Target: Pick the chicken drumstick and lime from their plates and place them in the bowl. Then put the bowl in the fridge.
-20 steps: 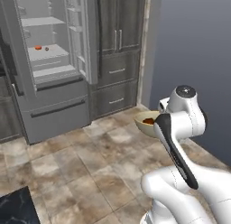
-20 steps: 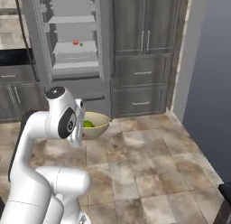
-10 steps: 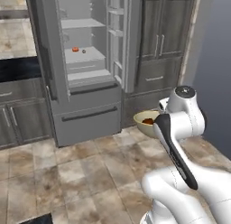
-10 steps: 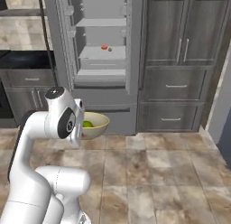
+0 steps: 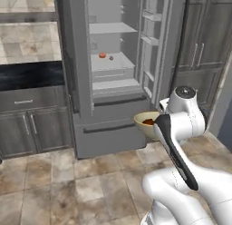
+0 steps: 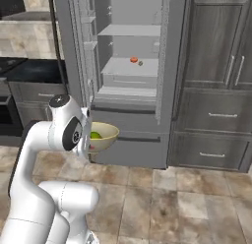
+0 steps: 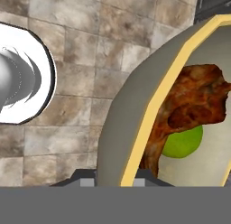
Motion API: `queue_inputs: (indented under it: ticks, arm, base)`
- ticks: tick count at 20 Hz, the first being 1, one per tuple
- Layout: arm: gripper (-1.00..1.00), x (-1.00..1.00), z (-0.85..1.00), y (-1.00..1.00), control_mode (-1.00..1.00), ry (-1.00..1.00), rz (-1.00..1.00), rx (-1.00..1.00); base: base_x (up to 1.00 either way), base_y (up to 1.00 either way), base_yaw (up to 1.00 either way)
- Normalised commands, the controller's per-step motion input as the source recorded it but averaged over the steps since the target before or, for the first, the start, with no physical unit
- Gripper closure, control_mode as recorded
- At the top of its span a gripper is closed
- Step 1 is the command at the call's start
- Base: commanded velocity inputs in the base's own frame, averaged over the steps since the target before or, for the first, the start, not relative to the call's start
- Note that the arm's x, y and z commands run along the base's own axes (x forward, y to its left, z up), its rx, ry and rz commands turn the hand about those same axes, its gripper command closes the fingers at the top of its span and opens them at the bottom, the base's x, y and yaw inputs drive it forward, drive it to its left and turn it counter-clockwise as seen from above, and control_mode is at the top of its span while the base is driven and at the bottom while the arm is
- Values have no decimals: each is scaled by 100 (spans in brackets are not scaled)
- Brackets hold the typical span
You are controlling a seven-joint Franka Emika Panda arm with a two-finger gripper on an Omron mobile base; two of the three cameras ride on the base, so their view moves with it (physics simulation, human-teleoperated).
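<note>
Tan bowl (image 5: 146,121), pinched at its rim by the gripper (image 7: 115,180), is held low before the open fridge (image 5: 113,67), whose shelves lie ahead and higher.

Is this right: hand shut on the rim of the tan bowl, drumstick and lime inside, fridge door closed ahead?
Not quite: the tall grey steel fridge stands open, not closed; both base views show its pale shelves. The rest holds: the hand is shut on the rim of the round tan bowl, with the reddish-brown chicken drumstick and the round yellow-green lime inside, per the hand view.
</note>
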Motion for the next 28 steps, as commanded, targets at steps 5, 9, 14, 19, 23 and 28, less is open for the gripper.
queue_inputs:
  ticks: [5, 9, 14, 19, 23, 28]
  arm:
    - [100, 0, 0, 0, 100, 0, 0, 0]
    - [100, 0, 0, 0, 100, 0, 0, 0]
    - [100, 0, 0, 0, 100, 0, 0, 0]
    - [100, 0, 0, 0, 100, 0, 0, 0]
    - [100, 0, 0, 0, 100, 0, 0, 0]
    - [100, 0, 0, 0, 100, 0, 0, 0]
  base:
    - [90, -23, 16]
    - [86, -33, 2]
    - [81, -27, 2]
    - [71, -14, 3]
    - [66, -24, 0]
    - [60, -23, 0]
